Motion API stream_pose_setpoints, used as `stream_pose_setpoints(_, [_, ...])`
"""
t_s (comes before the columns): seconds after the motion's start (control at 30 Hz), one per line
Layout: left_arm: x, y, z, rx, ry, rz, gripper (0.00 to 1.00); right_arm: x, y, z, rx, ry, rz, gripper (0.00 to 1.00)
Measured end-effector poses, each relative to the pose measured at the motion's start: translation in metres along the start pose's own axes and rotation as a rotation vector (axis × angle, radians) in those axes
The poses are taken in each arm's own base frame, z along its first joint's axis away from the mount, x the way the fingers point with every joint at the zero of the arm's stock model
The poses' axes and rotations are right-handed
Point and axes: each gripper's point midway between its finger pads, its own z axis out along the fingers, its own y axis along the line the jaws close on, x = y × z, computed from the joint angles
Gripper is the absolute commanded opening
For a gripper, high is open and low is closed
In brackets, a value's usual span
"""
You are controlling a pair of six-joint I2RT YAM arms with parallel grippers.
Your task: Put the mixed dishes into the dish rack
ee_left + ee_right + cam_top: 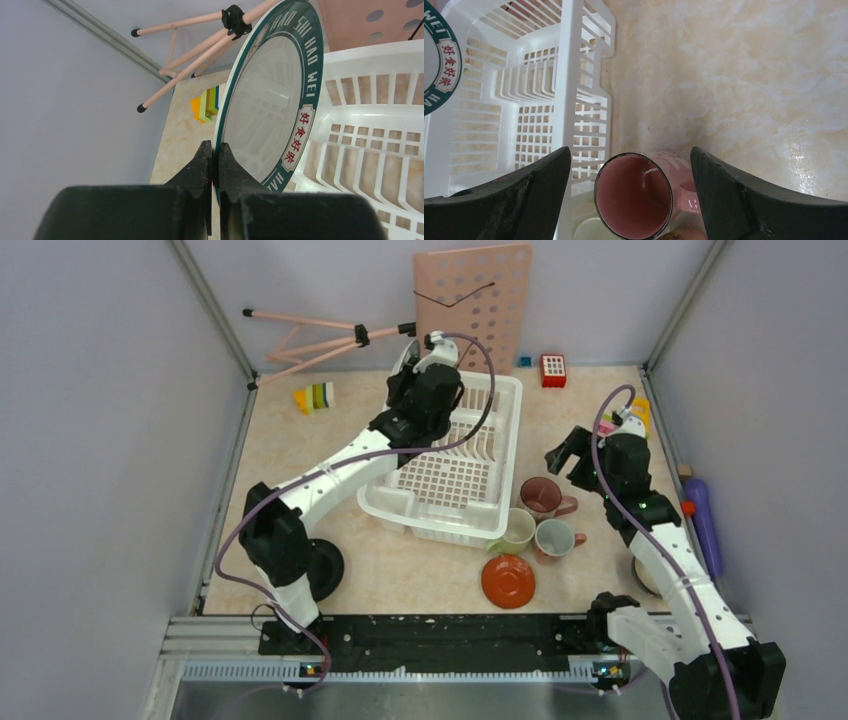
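Pinching the rim of a round green-rimmed plate (270,100), the closed left hand (213,150) holds it on edge above the far-left corner of the white slotted plastic dish rack (380,65). The right hand (630,150), wide open and empty, hovers over a pink mug (634,200) beside the rack.

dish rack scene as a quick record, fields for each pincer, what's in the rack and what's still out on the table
left pincer: shut on the green-rimmed plate, held on edge by the far-left corner of the dish rack
right pincer: open, hovers over the pink mug beside the rack
in rack: no dish visible
on table: pale-green mug, third mug, orange saucer, black plate by the left arm's base
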Motion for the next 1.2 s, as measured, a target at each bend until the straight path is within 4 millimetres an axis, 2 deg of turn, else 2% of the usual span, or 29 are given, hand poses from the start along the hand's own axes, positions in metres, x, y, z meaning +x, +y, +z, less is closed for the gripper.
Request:
stream_pose_setpoints(0.23, [0.013, -0.001, -0.005, -0.008, 0.041, -0.029, 0.00, 0.002, 0.000, 0.003, -0.002, 0.010, 0.000, 0.89])
stream_pose_setpoints(0.4, [0.026, -0.018, 0.006, -0.017, 0.088, -0.013, 0.00, 0.002, 0.000, 0.003, -0.003, 0.010, 0.000, 0.89])
stream_pose_setpoints(0.5, [0.043, -0.030, 0.013, -0.007, 0.129, 0.009, 0.00, 0.002, 0.000, 0.001, 0.000, 0.009, -0.001, 0.89])
stream_pose_setpoints(0.63, [0.061, -0.036, 0.019, -0.013, 0.172, 0.041, 0.00, 0.000, -0.001, -0.002, 0.001, 0.000, -0.003, 0.89])
stream_pose_setpoints(0.93, [0.078, -0.047, 0.023, 0.024, 0.227, -0.012, 0.00, 0.002, -0.002, -0.004, 0.006, 0.004, -0.004, 0.90])
stream_pose_setpoints(0.97, [0.079, -0.046, 0.025, 0.031, 0.238, -0.028, 0.06, 0.002, -0.002, -0.005, 0.007, 0.007, -0.004, 0.90])
stream_pose_setpoints(1.03, [0.083, -0.042, 0.031, 0.040, 0.269, -0.061, 0.39, 0.003, -0.003, -0.005, 0.010, 0.010, -0.007, 0.92])
stream_pose_setpoints(1.1, [0.088, -0.038, 0.035, 0.048, 0.298, -0.097, 0.59, 0.003, -0.003, -0.005, 0.009, 0.009, -0.008, 0.95])
stream_pose_setpoints(1.13, [0.090, -0.036, 0.036, 0.051, 0.307, -0.096, 0.65, 0.003, -0.003, -0.006, 0.009, 0.008, -0.008, 0.96])
stream_pose_setpoints(1.2, [0.095, -0.033, 0.039, 0.055, 0.331, -0.117, 0.70, 0.003, -0.003, -0.006, 0.009, 0.008, -0.009, 0.97])
